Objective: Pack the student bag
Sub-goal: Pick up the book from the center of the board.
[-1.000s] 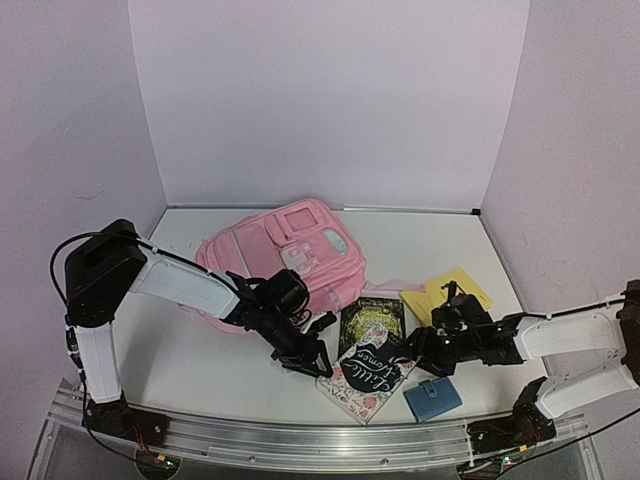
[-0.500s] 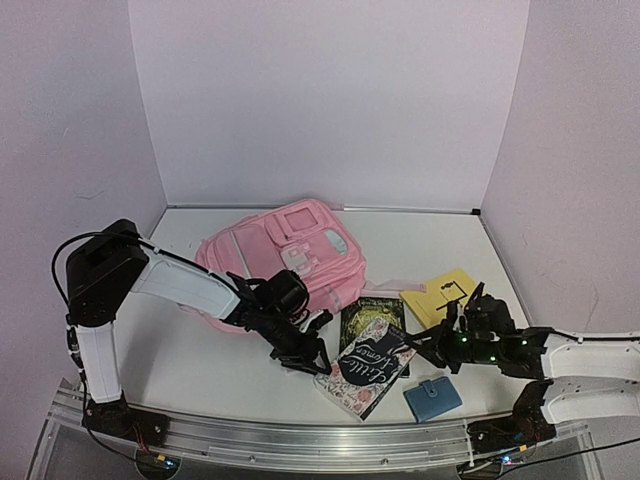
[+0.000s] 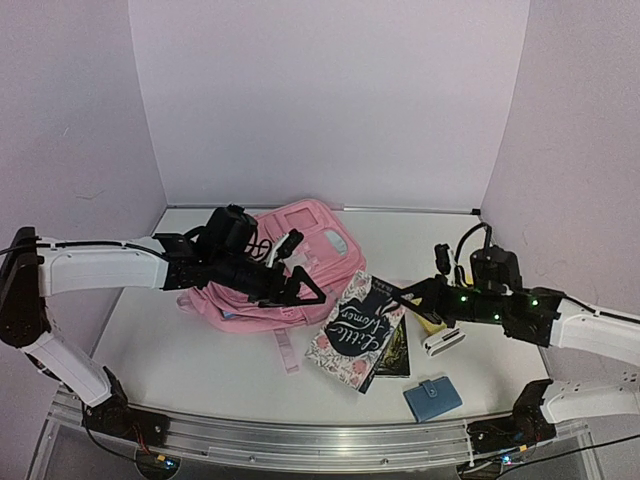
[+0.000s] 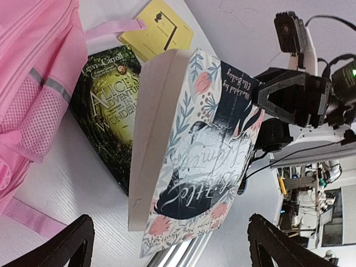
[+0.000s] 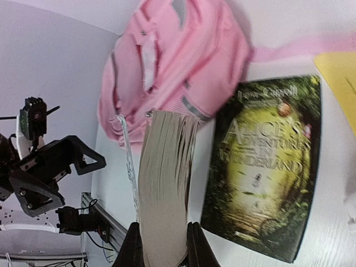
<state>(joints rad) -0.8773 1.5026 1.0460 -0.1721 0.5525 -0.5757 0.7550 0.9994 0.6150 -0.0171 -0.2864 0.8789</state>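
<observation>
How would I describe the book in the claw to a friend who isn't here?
Start at the big pink backpack. Right of it, the right claw holds a tilted book: dark cover ringed with pink flowers, unlike the green Alice book lying flat beneath.

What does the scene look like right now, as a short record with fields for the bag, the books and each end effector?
bag: pink backpack, lying at the left of the table
left end effector: open, above the backpack, holding nothing
right end effector: shut on the edge of the Little Women book
Little Women book: tilted, partly over the Alice in Wonderland book
Alice in Wonderland book: flat on the table
other items: blue wallet, yellow pad
</observation>
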